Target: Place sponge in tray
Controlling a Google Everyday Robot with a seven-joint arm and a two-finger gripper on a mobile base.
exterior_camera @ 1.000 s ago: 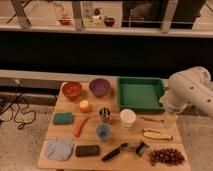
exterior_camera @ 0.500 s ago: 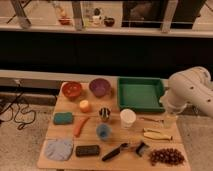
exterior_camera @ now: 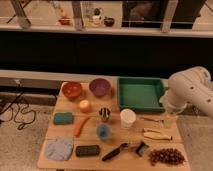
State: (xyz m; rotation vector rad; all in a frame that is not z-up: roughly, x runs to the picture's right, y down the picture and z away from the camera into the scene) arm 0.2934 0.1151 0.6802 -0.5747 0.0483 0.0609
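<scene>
Sponge (exterior_camera: 63, 118) at left, tray (exterior_camera: 140, 80) at right: nothing done yet.
The sponge lies flat near the left edge of the table (exterior_camera: 62, 104), well apart from the bare tray at the back right. Past the tray's right rim the gripper (exterior_camera: 170, 119) hangs well above the table, fingers apparently spread and holding nothing, though they are hard to make out. Reach, grasp, carry and drop are all left; bowls (exterior_camera: 99, 87) and cups (exterior_camera: 128, 118) crowd the way between.

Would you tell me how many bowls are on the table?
2: the orange bowl at back left, the purple bowl just right of it. The gripper hangs at the table's right edge. None seems hidden.
</scene>
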